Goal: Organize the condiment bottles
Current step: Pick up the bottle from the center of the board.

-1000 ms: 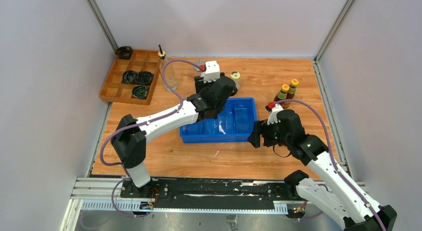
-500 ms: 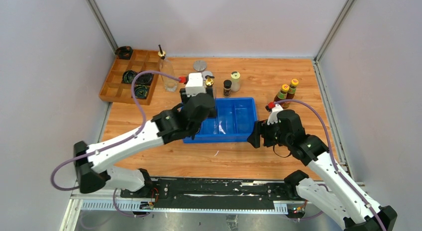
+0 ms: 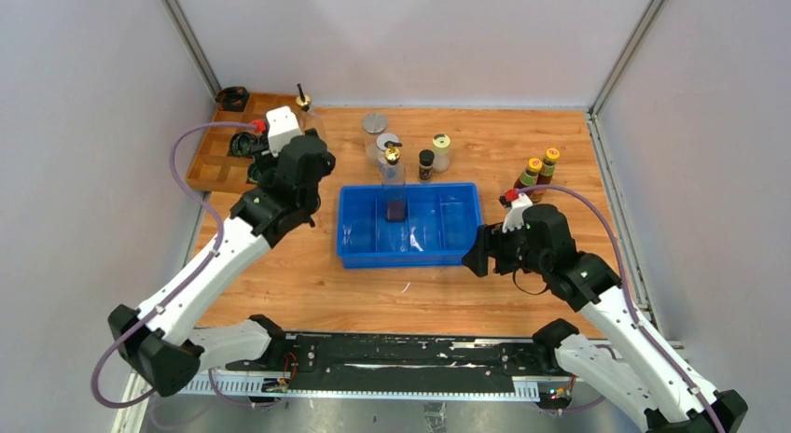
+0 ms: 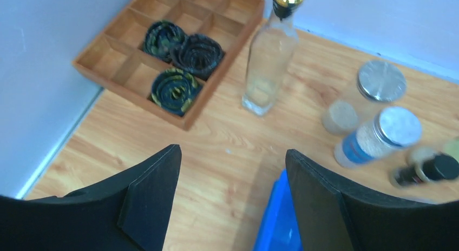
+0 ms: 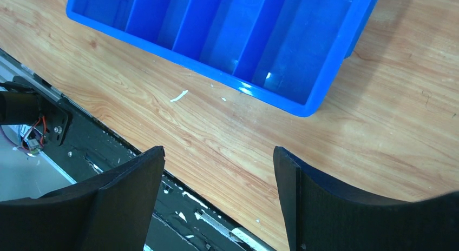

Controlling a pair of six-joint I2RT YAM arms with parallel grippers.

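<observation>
A small clear bottle with a gold top (image 3: 395, 184) stands upright inside the blue bin (image 3: 410, 258), near its back wall, with nothing holding it. Behind the bin stand two silver-lidded jars (image 4: 381, 82) (image 4: 398, 127), a black-capped bottle (image 3: 426, 163) and a cream-lidded jar (image 3: 441, 150). The tall clear gold-spouted bottle (image 4: 268, 67) stands by the wooden tray. Two yellow-capped sauce bottles (image 3: 539, 169) stand at the right. My left gripper (image 4: 233, 153) hangs open and empty over bare wood left of the bin. Off the bin's front right corner, my right gripper (image 5: 219, 153) is open and empty.
A wooden divided tray (image 4: 108, 61) with black coiled rings (image 4: 176, 88) sits at the back left corner. White walls close in the table on three sides. The black rail (image 5: 178, 207) runs along the near edge under my right gripper.
My left arm has swung from the back of the bin to the left, leaving the gold-topped bottle standing in the bin. The right arm has not moved.
</observation>
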